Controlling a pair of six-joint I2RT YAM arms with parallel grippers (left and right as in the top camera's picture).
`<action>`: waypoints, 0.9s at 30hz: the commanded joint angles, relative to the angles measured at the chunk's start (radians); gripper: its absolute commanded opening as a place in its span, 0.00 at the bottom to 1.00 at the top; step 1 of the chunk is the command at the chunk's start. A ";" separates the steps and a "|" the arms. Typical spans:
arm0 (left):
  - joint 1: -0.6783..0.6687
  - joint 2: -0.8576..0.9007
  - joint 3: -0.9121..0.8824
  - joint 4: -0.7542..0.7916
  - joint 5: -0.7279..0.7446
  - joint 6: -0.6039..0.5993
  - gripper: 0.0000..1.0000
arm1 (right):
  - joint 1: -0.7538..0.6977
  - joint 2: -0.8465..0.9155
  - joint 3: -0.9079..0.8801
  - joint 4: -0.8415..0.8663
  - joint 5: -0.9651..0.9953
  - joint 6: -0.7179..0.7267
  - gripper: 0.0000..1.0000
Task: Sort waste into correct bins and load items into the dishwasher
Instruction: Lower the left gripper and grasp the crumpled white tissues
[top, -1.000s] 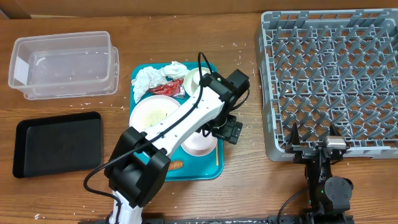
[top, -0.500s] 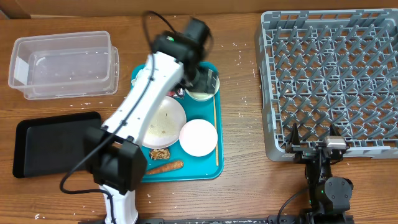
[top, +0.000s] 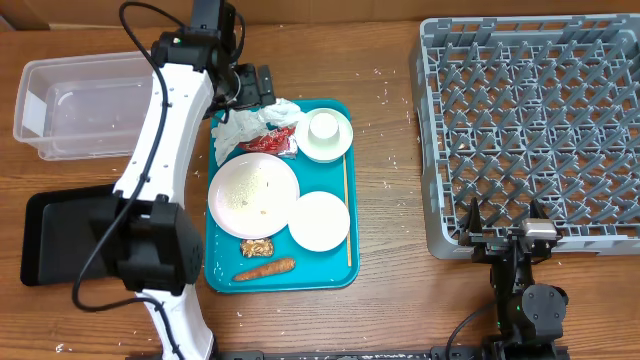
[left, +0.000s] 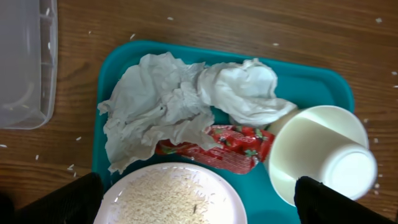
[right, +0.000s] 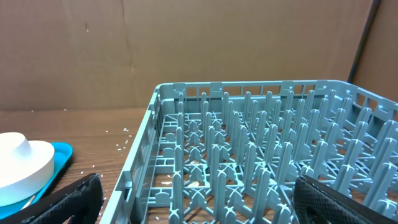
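My left gripper (top: 257, 88) hangs open and empty above the back left corner of the teal tray, over the crumpled white napkin (top: 240, 125) (left: 165, 102). The red wrapper (top: 275, 141) (left: 231, 142) lies against the napkin. A large plate (top: 253, 195) (left: 174, 199) carries rice grains. A small white cup (top: 325, 127) (left: 348, 171) sits in a white dish. An upturned white bowl (top: 319, 221) (right: 22, 167), a thin stick (top: 346, 210), a carrot piece (top: 265, 269) and a brown lump (top: 257, 246) also lie on the tray. My right gripper (top: 503, 213) (right: 205, 208) rests open at the grey dish rack's (top: 530, 120) (right: 267, 174) near edge.
The teal tray (top: 335, 275) lies mid-table. The clear tub (top: 100, 105) (left: 25, 62) stands at the back left, just left of my left gripper. The black tray (top: 90, 230) lies at the front left. Loose rice grains dot the wooden table.
My left arm has swung from the tray's right side across to its back left corner, uncovering the dishes. The right arm has not moved.
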 joint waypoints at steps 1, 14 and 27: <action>0.003 0.082 0.009 -0.004 -0.011 0.016 1.00 | -0.005 -0.012 -0.010 0.006 -0.001 0.003 1.00; 0.013 0.168 0.009 0.006 -0.219 -0.035 0.99 | -0.005 -0.012 -0.010 0.006 -0.001 0.003 1.00; 0.016 0.178 -0.003 -0.030 -0.196 -0.074 0.93 | -0.005 -0.012 -0.010 0.006 -0.001 0.003 1.00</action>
